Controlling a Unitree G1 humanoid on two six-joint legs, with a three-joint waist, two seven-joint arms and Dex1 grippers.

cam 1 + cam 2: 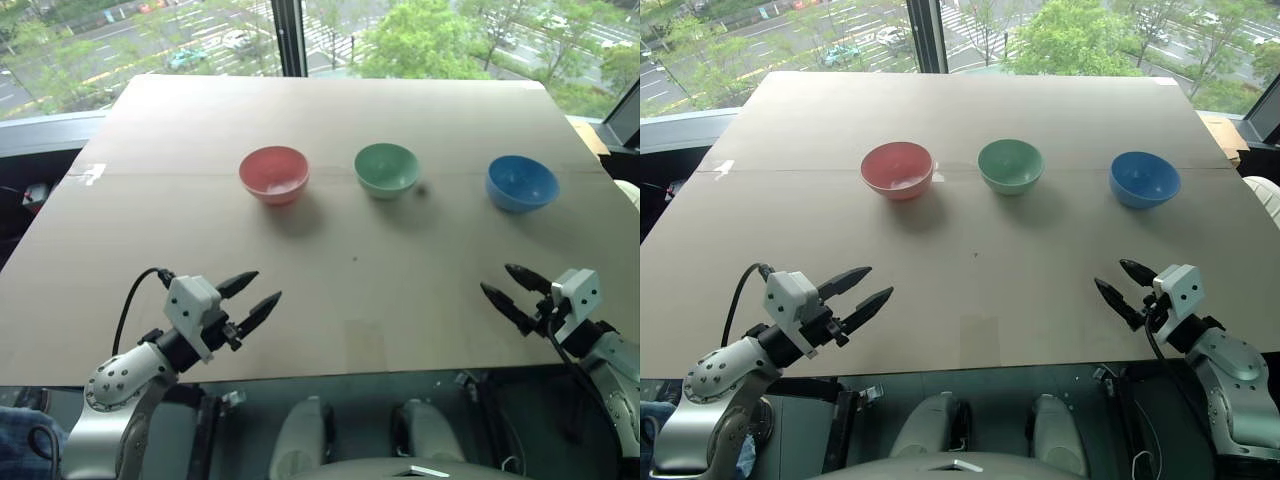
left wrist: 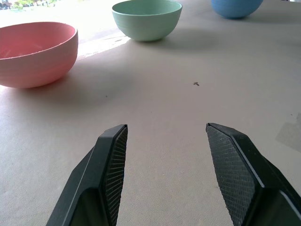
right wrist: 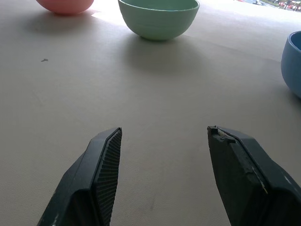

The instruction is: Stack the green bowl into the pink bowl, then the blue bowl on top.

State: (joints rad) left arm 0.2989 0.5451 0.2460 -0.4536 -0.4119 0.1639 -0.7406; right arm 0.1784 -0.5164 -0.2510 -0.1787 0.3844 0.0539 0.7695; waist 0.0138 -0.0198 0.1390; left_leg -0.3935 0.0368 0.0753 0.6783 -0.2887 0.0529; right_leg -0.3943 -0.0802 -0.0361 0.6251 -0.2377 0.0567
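Three bowls stand upright in a row across the middle of the table: the pink bowl on the left, the green bowl in the centre, the blue bowl on the right. All are empty and apart from each other. My left gripper hovers open near the table's front edge, well short of the pink bowl. My right gripper is open too, at the front right, short of the blue bowl. Nothing is between either pair of fingers.
The table is a wide brown board with a strip of white tape at its left edge. A window with a dark upright bar lies beyond the far edge. Bare board lies between the grippers and the bowls.
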